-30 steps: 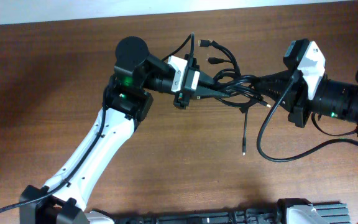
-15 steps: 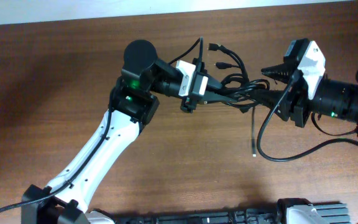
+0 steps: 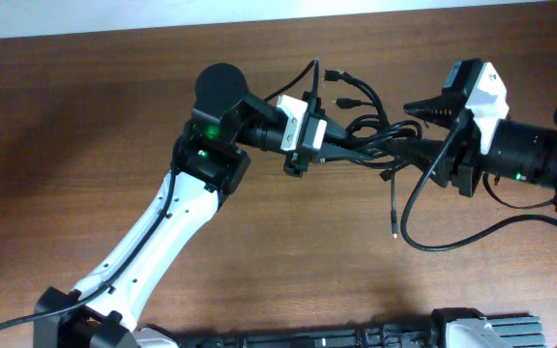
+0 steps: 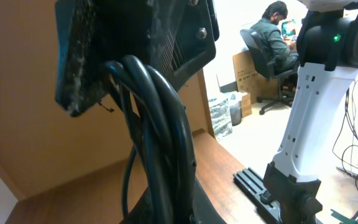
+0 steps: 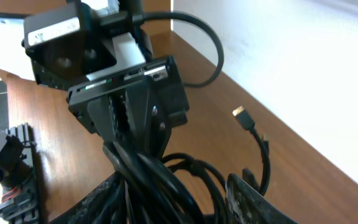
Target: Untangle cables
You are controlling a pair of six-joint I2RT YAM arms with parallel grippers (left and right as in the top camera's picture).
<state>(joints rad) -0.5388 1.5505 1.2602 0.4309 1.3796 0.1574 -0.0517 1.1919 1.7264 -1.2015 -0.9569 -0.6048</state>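
The cables form one black knotted bundle held above the table between the two arms. My left gripper is shut on the bundle's left end. My right gripper is open, its fingers spread either side of the bundle's right end. One loose cable end hangs toward the table, and small plug ends stick out at the back. In the right wrist view the cables run between my spread fingers up into the left gripper. In the left wrist view the cables rise from my jaws toward the right gripper's dark fingers.
The brown wooden table ends at a white wall along the back. The right arm's own thick black wire loops low in front of its wrist. A black rail runs along the front edge.
My right gripper has opened off the bundle. The left arm has moved slightly right with the cables, and the hanging loose end has swung to the right.
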